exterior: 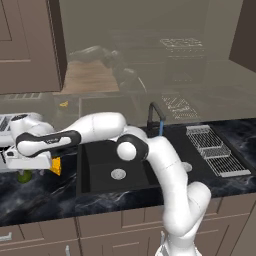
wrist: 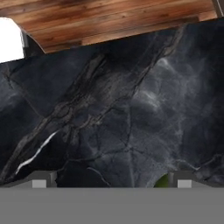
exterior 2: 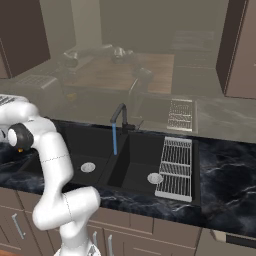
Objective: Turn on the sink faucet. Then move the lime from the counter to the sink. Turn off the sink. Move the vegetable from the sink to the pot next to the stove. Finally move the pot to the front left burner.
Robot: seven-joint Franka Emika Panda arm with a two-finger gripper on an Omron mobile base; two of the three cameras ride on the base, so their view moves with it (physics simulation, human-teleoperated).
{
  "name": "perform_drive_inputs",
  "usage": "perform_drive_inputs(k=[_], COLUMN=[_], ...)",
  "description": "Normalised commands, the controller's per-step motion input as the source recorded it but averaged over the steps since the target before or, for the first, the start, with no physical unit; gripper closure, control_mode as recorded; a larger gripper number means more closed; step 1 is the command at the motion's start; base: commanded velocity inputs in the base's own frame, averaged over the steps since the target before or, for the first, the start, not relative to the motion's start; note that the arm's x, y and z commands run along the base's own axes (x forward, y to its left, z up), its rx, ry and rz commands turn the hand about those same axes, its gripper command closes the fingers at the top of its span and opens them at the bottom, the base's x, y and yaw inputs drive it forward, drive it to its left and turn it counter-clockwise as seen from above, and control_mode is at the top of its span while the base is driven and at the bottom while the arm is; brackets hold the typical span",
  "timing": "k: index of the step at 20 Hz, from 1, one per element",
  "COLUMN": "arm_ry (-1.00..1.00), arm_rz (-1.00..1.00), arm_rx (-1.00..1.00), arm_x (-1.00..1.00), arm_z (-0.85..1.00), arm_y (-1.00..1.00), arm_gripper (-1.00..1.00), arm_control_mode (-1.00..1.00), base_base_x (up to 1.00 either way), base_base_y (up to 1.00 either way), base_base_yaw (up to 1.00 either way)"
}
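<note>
White arm reaches left over the black marble-look counter (exterior: 45, 197), gripper (wrist: 109, 183) jaws spread wide, grasping nothing. Small yellow-green lime (exterior: 23, 175) sits just beneath it beside an orange-yellow cheese wedge (exterior: 56, 166). Water streams from the thin black gooseneck faucet (exterior 2: 119, 116) into the matte black double sink (exterior 2: 132, 167).

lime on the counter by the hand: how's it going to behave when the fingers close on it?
The lime looks small and round, so it will probably roll on the smooth counter if nudged off-centre. Probably firm and light. The gripper stands open with the lime at one fingertip, not centred, so closing now would likely push it aside.
</note>
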Motion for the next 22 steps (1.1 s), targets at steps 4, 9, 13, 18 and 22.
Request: perform_drive_inputs(k=[4, 9, 13, 18, 22], arm_ry=[0.00, 0.00, -0.02, -0.08, -0.15], arm_rz=[0.00, 0.00, 0.00, 0.00, 0.00], arm_rx=[0.00, 0.00, 0.00, 0.00, -0.01], arm_x=[0.34, 0.25, 0.12, 0.09, 0.05], arm_z=[-0.26, -0.25, -0.17, -0.15, -0.16], arm_y=[0.16, 0.22, 0.23, 0.18, 0.07], arm_gripper=[-1.00, -1.00, -1.00, -1.00, -1.00], arm_control_mode=[-1.00, -1.00, -1.00, -1.00, -1.00], base_base_x=[0.00, 0.00, 0.00, 0.00, 0.00], base_base_y=[0.00, 0.00, 0.00, 0.00, 0.00], base_base_yaw=[0.00, 0.00, 0.00, 0.00, 0.00])
